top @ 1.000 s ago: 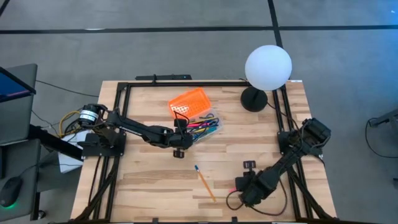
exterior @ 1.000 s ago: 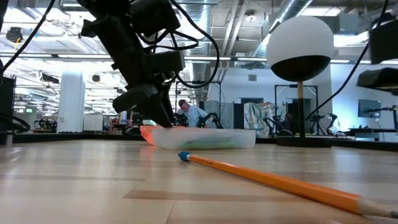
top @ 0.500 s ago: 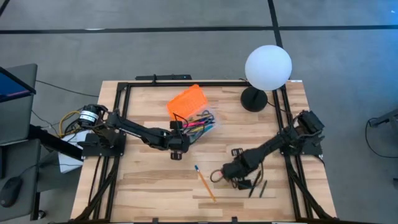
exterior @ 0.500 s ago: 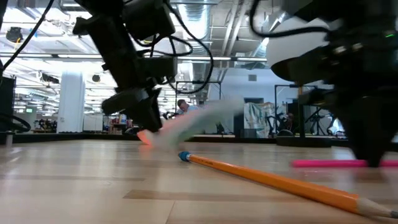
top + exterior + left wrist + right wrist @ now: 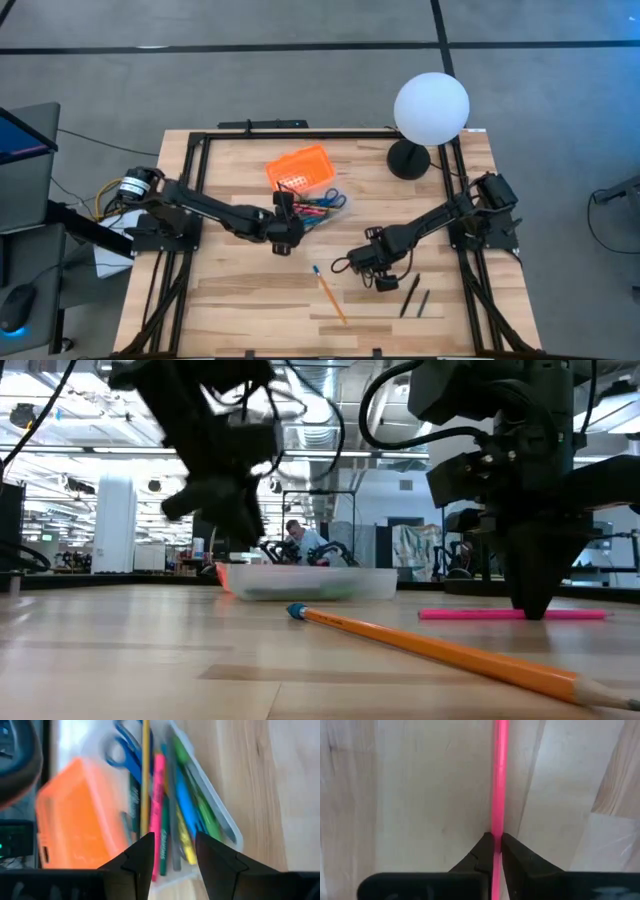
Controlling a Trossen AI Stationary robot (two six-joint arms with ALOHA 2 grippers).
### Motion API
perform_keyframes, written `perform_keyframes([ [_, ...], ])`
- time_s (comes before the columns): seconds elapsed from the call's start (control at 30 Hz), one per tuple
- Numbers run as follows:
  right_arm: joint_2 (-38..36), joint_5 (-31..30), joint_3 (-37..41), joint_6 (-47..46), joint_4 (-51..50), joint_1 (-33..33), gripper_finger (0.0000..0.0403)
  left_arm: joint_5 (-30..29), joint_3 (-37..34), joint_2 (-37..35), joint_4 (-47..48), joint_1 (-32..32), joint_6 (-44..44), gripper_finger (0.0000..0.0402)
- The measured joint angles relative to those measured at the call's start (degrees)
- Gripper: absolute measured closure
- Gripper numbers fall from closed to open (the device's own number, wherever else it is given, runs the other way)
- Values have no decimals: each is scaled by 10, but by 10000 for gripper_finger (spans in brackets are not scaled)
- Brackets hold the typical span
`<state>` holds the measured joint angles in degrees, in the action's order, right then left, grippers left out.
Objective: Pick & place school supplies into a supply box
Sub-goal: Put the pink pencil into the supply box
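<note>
Right tool (image 5: 496,845) is down at the surface (image 5: 240,290) near centre, fingers pinched tight on a pink pen (image 5: 499,775) that runs straight out ahead between them. Its target, the supply box (image 5: 318,203), lies at about ten o'clock from that tool in the overhead view, its orange lid (image 5: 299,167) swung open at the box's eleven o'clock. So the carry looks like up and left, and the pen's long axis probably wants turning to match the box. Left tool (image 5: 172,855) hangs just at the box's seven o'clock edge, fingers apart, nothing in them, much the nearer arm. Loose on the surface I count one orange pencil (image 5: 329,294) and two dark pens (image 5: 416,297), the pencil at the right tool's seven o'clock, the pens at its four.
</note>
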<state>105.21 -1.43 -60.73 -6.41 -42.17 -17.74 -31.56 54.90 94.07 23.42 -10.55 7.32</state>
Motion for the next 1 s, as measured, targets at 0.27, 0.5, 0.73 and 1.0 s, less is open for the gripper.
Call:
perform_keyframes([
  [0.27,0,0,1,34,11,3,374,-7,9,-78,-10,1,-15,264],
  [0.5,0,-4,2,34,21,3,396,-26,9,-139,45,-33,-79,264],
  [0.73,1,-19,1,41,28,2,400,-104,9,-154,141,-76,-154,264],
  [1.0,0,-86,2,83,65,-5,402,-196,9,-154,291,-106,-300,264],
])
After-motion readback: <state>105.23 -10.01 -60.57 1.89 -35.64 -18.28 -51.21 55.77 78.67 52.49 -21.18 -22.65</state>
